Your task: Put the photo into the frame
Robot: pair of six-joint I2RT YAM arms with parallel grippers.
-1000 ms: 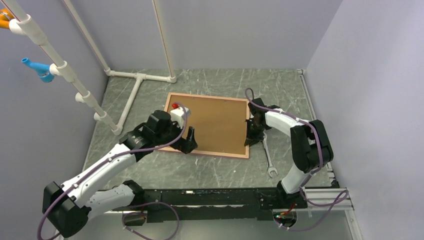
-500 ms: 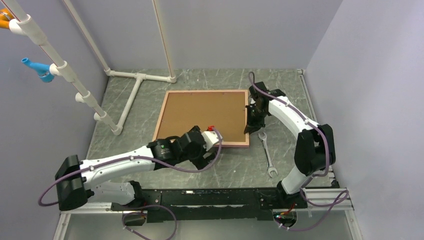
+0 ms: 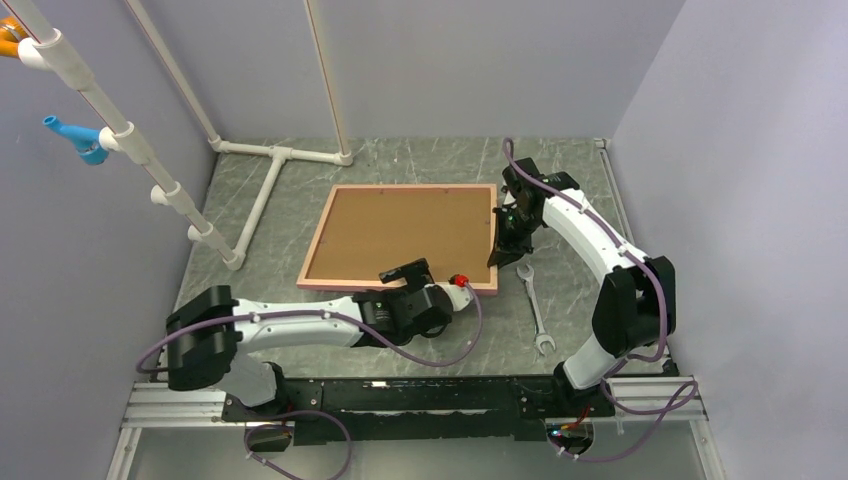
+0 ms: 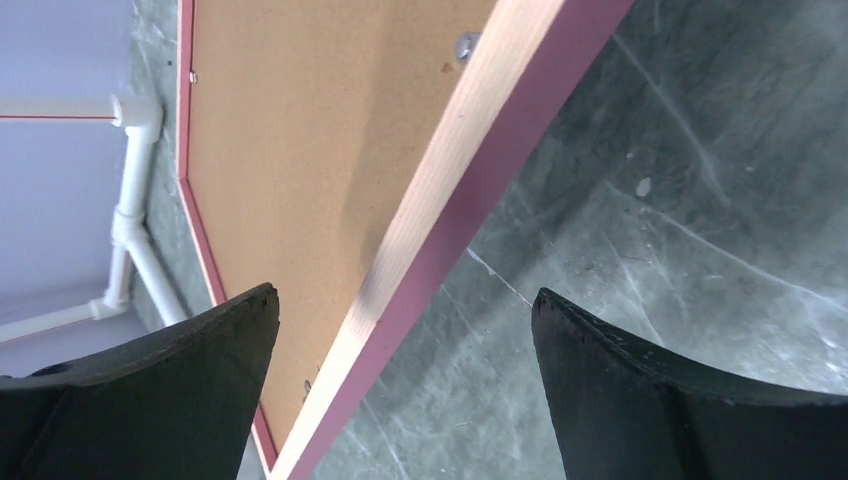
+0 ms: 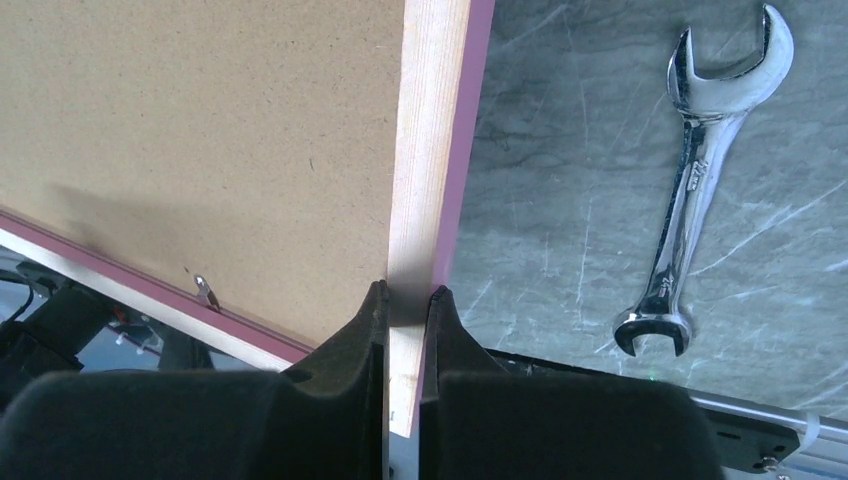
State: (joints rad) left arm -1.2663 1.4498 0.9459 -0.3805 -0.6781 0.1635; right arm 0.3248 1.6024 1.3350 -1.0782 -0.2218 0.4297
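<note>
Swinging round from the frame's left side, our left gripper (image 3: 405,272) now hangs over the near edge of the 1 frame (image 3: 318,245), jaws spread wide and empty. Our right gripper (image 5: 405,300) is pinched tight on the frame's right rail. We see only its brown backing board (image 3: 400,230); whatever faces the table (image 3: 440,160) is hidden. 1 wrench (image 3: 535,310) lies just right of the frame.

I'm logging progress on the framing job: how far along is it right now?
Done: the brown backing board sits inside the frame. In hand: the right claw pinches the frame's right rail; the left claw is open over its near rail. Left: the photo is nowhere in view, so its insertion cannot be confirmed.
</note>
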